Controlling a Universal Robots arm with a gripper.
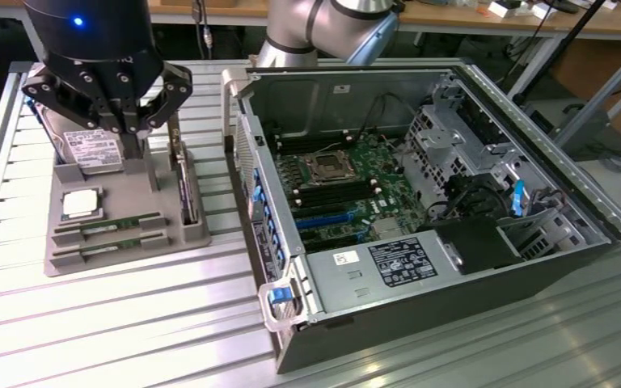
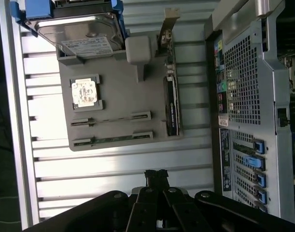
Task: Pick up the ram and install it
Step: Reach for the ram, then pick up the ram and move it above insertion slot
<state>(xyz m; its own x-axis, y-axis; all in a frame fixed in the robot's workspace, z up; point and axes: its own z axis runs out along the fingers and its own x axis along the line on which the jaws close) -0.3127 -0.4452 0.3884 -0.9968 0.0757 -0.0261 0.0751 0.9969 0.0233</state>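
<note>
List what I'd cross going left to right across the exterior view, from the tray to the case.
ram sticks in the gray tray → upright card → blue latch on the case edge → processor socket → drive cage → blue tab

Ram [image 1: 109, 243] [image 2: 112, 139]: long, thin green circuit-board stick
Pose: standing on its long edge, sitting level
Place: resting in the grey holder's [image 1: 127, 202] [image 2: 123, 92] slot, the one nearest the holder's edge

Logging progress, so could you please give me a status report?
Gripper shut, empty, over tray. Two ram sticks in tray slots, untouched. Nothing in the way.
</note>
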